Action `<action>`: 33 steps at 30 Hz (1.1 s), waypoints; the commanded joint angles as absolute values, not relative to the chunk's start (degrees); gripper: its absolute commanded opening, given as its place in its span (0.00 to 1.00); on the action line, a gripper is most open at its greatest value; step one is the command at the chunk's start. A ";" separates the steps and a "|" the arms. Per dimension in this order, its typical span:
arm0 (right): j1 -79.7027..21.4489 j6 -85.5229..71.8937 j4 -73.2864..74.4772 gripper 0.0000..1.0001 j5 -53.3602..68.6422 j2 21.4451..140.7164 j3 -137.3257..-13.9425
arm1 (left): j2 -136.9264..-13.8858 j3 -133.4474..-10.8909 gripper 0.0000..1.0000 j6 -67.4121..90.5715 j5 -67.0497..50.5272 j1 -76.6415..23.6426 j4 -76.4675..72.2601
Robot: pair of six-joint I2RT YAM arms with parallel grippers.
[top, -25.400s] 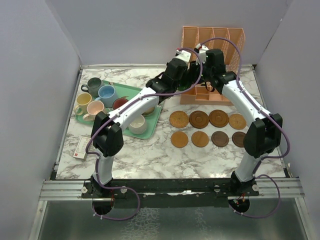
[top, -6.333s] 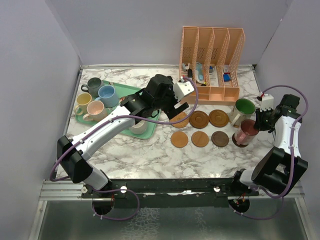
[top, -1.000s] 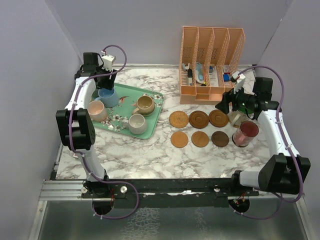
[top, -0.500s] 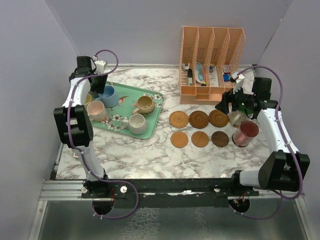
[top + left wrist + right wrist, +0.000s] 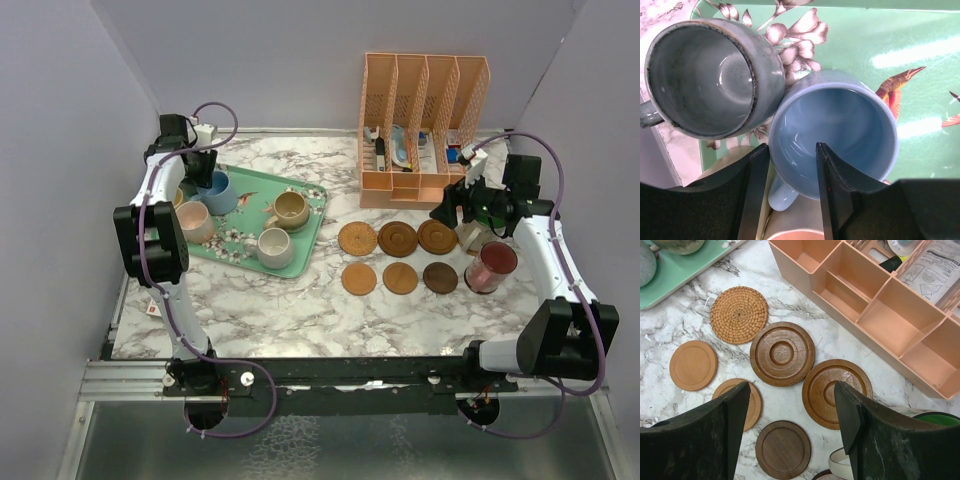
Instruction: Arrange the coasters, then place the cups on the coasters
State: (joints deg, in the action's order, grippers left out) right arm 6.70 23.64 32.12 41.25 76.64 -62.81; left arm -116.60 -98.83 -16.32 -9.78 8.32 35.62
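Coasters (image 5: 398, 239) lie in two rows on the marble table (image 5: 300, 300) beside a maroon cup (image 5: 491, 264); at the left wrist, the left gripper (image 5: 791, 147) stands apart astride the rim of the light blue mug (image 5: 850, 120) on the green tray (image 5: 920, 30); at the right wrist, the right gripper (image 5: 792, 385) hangs wide apart, empty, above the coasters.

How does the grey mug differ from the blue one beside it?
The grey mug is speckled with a dark rim; the blue mug is smooth. The left gripper straddles the blue mug's wall; the grey mug is outside its jaws. Both stand upright and empty, side by side.
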 commanded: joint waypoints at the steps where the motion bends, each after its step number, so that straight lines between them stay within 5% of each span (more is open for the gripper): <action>1: 6.30 24.23 32.24 0.68 42.18 77.32 -63.85 | -118.44 -101.51 0.44 -14.35 -12.16 7.29 36.25; 17: 6.24 24.89 33.05 0.68 41.97 77.67 -64.08 | -118.65 -100.05 0.32 -11.33 -13.30 2.17 37.52; 33: 5.89 25.30 33.22 0.67 40.89 78.72 -64.25 | -111.53 -96.05 0.42 -10.09 -16.18 0.53 43.49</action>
State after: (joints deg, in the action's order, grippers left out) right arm 6.35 24.29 32.99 41.21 78.19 -62.83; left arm -116.44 -97.17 -11.44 -12.58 0.99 40.99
